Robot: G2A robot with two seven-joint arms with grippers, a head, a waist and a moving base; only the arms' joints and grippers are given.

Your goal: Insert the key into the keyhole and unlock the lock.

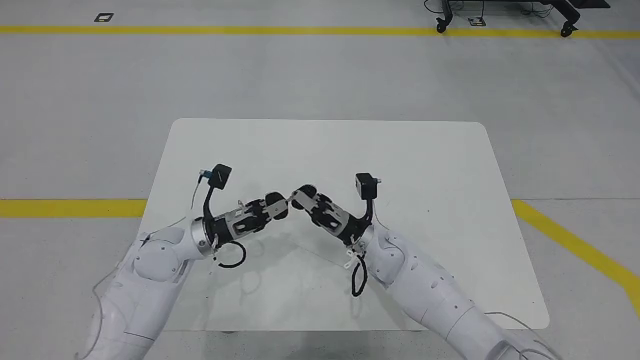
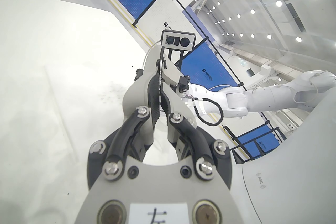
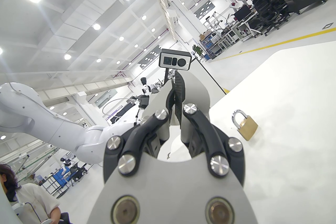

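A brass padlock [image 3: 245,126] with a silver shackle lies flat on the white table [image 1: 420,160], close beside my right gripper [image 3: 176,78]. That gripper is shut and seems to hold one end of the key. My left gripper [image 2: 160,72] is also shut; a thin metal edge, seemingly the key [image 2: 160,66], sticks out at its fingertips. In the top view the left gripper [image 1: 278,203] and right gripper [image 1: 303,198] meet tip to tip above the table's middle. The arms hide the padlock there.
The table's far half and right side [image 1: 440,240] are bare. Beyond the table is grey floor with yellow lines [image 1: 300,30], and a dark wheeled frame [image 1: 510,0] stands at the far right.
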